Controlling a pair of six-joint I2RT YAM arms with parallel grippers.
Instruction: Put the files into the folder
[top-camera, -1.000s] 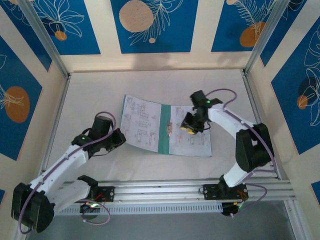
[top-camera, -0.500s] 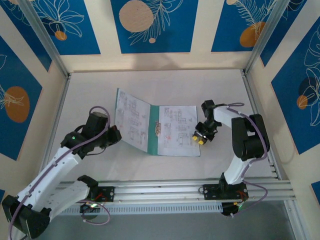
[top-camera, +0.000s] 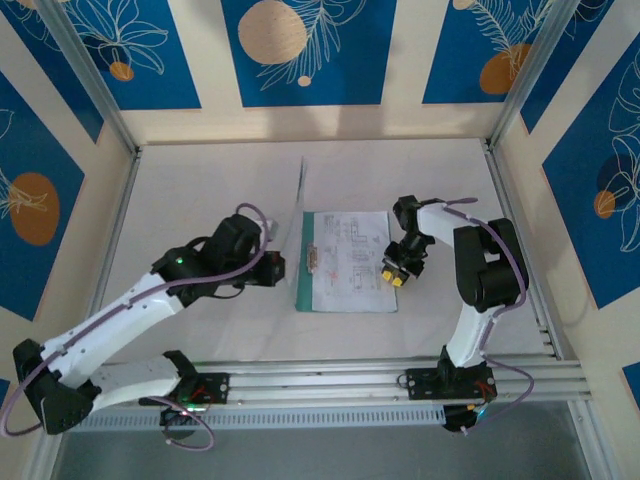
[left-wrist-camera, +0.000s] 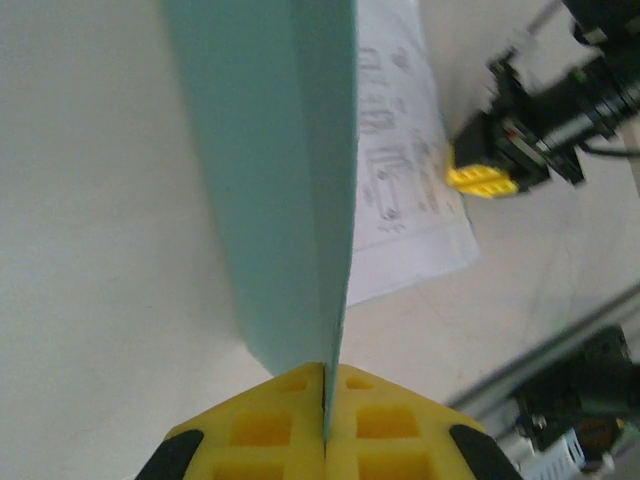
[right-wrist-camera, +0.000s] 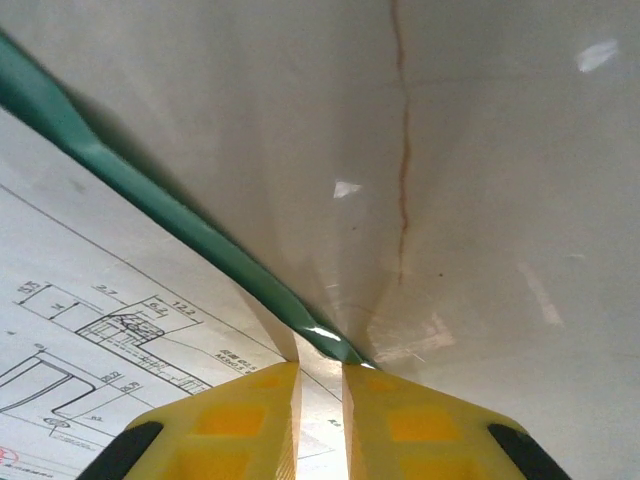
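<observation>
Two grippers on one half-open folder

One folder lies mid-table, its right half flat and its left cover standing nearly on edge. The files, white sheets printed with diagrams, lie on the flat right half, beside the green spine.

The left gripper sits just left of the spine. In the left wrist view its yellow fingers are pressed together on the edge of the upright cover, gripping it.

The right gripper is at the folder's right edge, low over the table. In the right wrist view its fingers stand a narrow slit apart, and the folder's green edge runs right up to that slit, with a printed sheet just left of it. Whether they pinch that edge I cannot tell.
</observation>
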